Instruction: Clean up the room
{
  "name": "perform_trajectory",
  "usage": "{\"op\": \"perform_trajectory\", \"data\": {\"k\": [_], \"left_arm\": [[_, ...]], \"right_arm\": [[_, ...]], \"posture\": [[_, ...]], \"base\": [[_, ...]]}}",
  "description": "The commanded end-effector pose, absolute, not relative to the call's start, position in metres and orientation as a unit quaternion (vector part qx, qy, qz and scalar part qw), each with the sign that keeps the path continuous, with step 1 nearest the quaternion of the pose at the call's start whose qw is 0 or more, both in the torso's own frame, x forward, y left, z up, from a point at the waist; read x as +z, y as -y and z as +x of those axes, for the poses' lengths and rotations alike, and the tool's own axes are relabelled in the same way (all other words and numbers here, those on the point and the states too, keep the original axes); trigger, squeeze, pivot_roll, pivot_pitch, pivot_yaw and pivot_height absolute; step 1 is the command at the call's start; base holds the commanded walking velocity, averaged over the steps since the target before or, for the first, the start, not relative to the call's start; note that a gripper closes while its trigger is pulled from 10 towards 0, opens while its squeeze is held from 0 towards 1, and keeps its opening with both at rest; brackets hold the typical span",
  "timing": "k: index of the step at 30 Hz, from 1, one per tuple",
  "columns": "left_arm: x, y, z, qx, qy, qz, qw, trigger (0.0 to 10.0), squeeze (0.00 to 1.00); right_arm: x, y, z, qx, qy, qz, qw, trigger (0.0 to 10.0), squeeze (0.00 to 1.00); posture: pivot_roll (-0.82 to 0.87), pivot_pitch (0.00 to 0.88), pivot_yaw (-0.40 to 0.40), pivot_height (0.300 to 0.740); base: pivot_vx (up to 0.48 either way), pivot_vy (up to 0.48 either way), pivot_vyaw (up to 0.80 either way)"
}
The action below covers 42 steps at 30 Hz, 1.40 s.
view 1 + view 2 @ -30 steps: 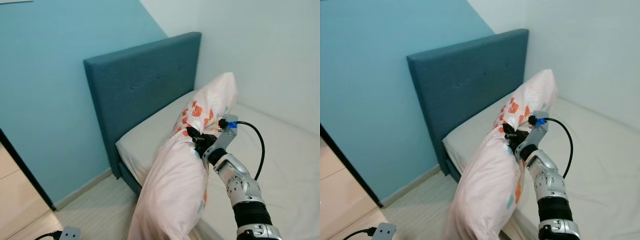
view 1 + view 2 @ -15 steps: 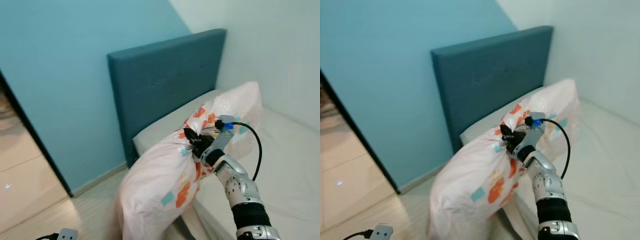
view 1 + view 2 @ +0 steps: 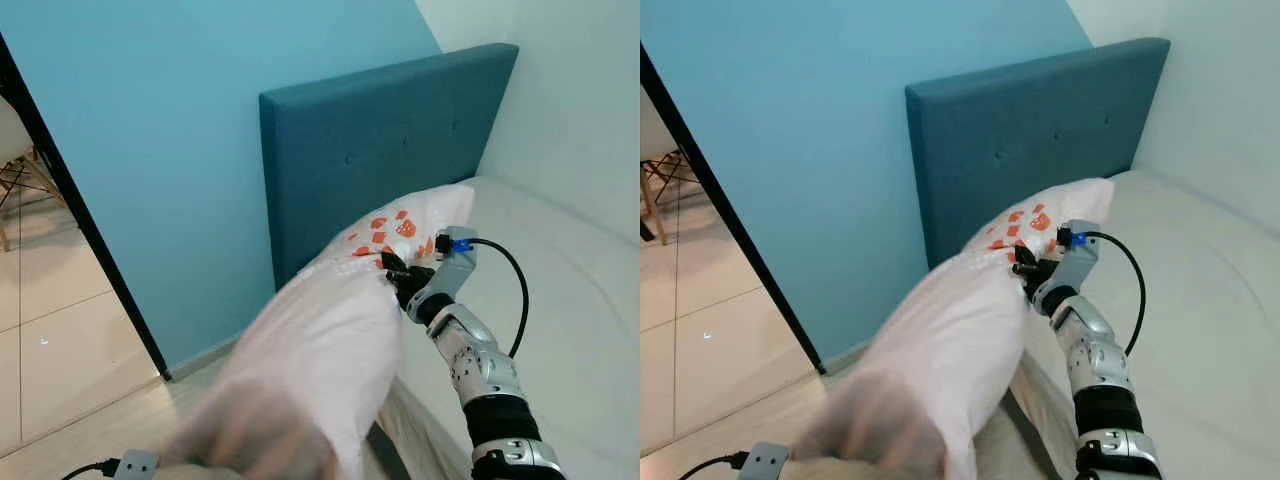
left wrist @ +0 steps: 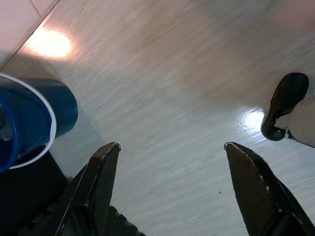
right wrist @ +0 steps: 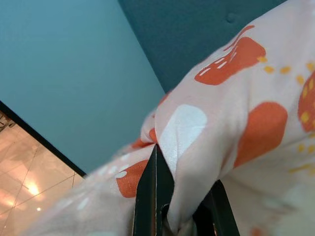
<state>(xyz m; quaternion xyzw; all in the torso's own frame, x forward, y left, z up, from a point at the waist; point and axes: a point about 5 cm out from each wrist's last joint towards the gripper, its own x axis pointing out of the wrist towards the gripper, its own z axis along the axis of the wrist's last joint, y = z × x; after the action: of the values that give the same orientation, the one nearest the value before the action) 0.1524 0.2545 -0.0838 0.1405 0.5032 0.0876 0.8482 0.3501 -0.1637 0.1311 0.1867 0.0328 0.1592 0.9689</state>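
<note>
My right tool (image 3: 397, 281) pinches the pillow (image 3: 330, 340) towards its far end; its long axis runs from the headboard (image 3: 390, 140) beyond down past me. The mattress (image 3: 570, 290) lies beneath and to my right. My left tool (image 4: 170, 191) hangs wide, idle.

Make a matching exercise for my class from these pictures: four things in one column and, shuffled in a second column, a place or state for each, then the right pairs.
Things
1. pillow
2. left gripper
3. headboard
4. blue bucket

Places or states
A. stands on the pale floor beside the idle arm
B. pinched by the right gripper
C. upright against the blue wall
D. fingers spread apart, holding nothing

Pairs: 1-B, 2-D, 3-C, 4-A
</note>
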Motion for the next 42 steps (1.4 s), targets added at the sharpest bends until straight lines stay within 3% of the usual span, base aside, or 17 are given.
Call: {"op": "perform_trajectory", "data": {"k": [1,8,24,36,42], "left_arm": [[-0.085,-0.251,0.153,0.08,-0.505,0.141,0.848,10.0,0.0],[-0.085,-0.252,0.152,0.077,-0.505,0.143,0.848,10.0,0.0],[-0.084,-0.253,0.153,0.071,-0.505,0.146,0.848,10.0,0.0],[-0.085,-0.248,0.153,0.073,-0.505,0.137,0.849,10.0,0.0],[-0.084,-0.245,0.159,0.071,-0.502,0.13,0.852,10.0,0.0]], "right_arm": [[0.155,0.163,0.353,0.176,0.032,0.169,0.969,10.0,0.0],[0.158,0.161,0.354,0.182,0.041,0.178,0.966,10.0,0.0],[0.16,0.179,0.358,0.125,0.045,0.179,0.975,10.0,0.0],[0.156,0.212,0.359,0.038,0.03,0.164,0.985,10.0,0.0],[0.158,0.229,0.358,0.002,0.029,0.151,0.988,10.0,0.0]], "posture": [[0.03,0.0,-0.036,0.74],[0.03,0.0,-0.037,0.74],[0.03,0.0,-0.035,0.74],[0.02,0.0,-0.029,0.74],[0.03,0.0,-0.028,0.74]], "base": [[0.428,0.0,0.72],[0.433,0.0,0.72],[0.438,0.0,0.0],[0.298,0.0,0.0],[0.0,-0.48,0.0]]}}
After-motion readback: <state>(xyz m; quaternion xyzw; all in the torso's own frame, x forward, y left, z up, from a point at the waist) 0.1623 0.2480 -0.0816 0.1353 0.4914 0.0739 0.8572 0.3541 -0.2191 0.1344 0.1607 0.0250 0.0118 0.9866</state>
